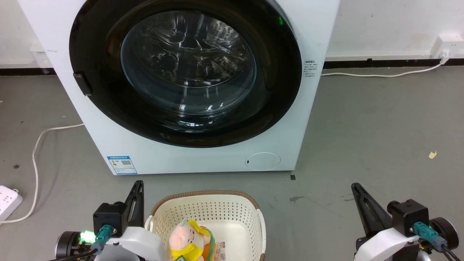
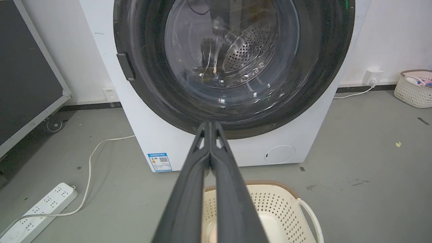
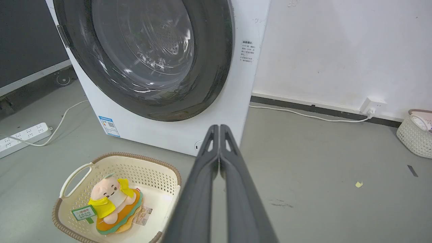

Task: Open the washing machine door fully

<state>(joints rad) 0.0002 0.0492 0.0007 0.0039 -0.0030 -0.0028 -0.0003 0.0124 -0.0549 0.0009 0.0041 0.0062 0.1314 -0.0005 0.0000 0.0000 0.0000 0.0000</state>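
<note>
Grey floor is spread across the scene, and at the far left a white power strip (image 1: 8,202) is laid on it, with a white cable (image 1: 34,163) trailed towards the washing machine (image 1: 203,159). Next along, the left gripper (image 1: 139,184) is held low, its two dark fingers pressed together with nothing between them, well short of the machine. Above it the small black handle tab (image 1: 82,84) is spotted on the left edge of the washing machine door (image 1: 188,69), and the door itself, a glossy black disc with a bulging glass centre, is seen closed flat against the white front. Below, a cream perforated basket (image 1: 206,193) is set on the floor just beside the left gripper, and a pink plush pig in yellow (image 1: 186,237) is lodged inside it. Moving right, the round white service flap (image 1: 263,161) is picked out at the machine's lower corner. Then the right gripper (image 1: 354,185) is found low over bare floor, its fingers likewise closed on nothing. Further right, a yellow scrap (image 1: 432,155) is left on the floor, and a wall socket (image 1: 447,45) is fixed above the skirting.
</note>
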